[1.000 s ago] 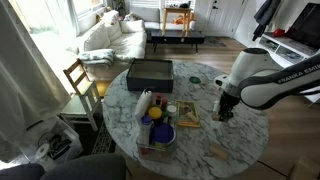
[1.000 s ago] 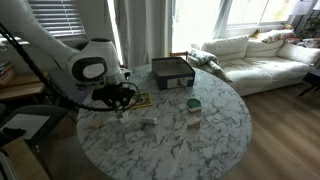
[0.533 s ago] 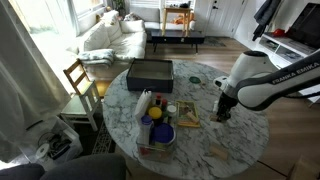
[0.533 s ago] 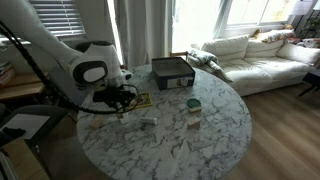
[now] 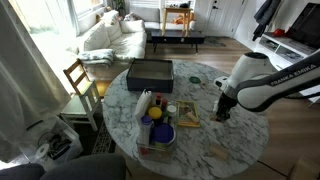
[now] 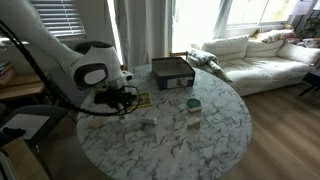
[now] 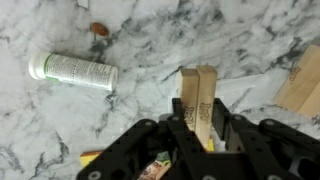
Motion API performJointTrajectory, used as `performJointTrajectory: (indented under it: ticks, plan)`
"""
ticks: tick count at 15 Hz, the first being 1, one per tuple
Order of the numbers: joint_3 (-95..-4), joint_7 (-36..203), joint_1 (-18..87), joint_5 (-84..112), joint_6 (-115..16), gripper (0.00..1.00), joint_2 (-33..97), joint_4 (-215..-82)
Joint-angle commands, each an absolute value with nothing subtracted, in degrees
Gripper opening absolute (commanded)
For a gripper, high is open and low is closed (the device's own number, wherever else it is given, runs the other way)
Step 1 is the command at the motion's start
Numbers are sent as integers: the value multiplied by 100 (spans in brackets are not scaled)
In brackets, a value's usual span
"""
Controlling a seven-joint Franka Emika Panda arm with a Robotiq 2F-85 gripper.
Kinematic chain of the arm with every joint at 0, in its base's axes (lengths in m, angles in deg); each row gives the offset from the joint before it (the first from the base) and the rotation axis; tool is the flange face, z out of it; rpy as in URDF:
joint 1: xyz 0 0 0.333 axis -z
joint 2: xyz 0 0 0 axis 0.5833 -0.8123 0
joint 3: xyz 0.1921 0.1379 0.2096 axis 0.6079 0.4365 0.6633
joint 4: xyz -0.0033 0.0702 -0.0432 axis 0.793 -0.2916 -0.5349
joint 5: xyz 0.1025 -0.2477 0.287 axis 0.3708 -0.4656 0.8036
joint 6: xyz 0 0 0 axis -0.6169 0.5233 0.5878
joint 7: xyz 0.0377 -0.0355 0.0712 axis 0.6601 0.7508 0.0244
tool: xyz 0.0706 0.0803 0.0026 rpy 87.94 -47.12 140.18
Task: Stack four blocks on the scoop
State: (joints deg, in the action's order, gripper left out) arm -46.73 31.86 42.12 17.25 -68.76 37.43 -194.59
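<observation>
No shift since earlier: gripper (image 7: 198, 130) tight around two upright blocks (image 7: 197, 92), side by side between its jaws.

a dark box (image 5: 150, 72) and a blue bowl (image 5: 159, 133) sit on the round marble table (image 5: 200, 140), a white sofa (image 5: 110, 38) beyond.

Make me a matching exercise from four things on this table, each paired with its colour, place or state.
Things:
1. blocks
2. white bottle
3. bowl
4. tray

Descriptions:
A. dark, at the table's edge
B. lying on its side on the marble
C. blue
D. between the fingers of the gripper

Pairs: 1-D, 2-B, 3-C, 4-A
</observation>
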Motion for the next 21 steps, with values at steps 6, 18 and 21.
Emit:
performJointTrajectory:
  ticks: [6, 18, 21]
  plan:
    - [-4583, 3110, 4312, 1782, -6973, 8, 3738, -19560]
    - [-4597, 3333, 4336, 1948, -6897, 8, 3757, -19572]
    - [-4594, 3254, 4365, 2010, -6908, 8, 3805, -19605]
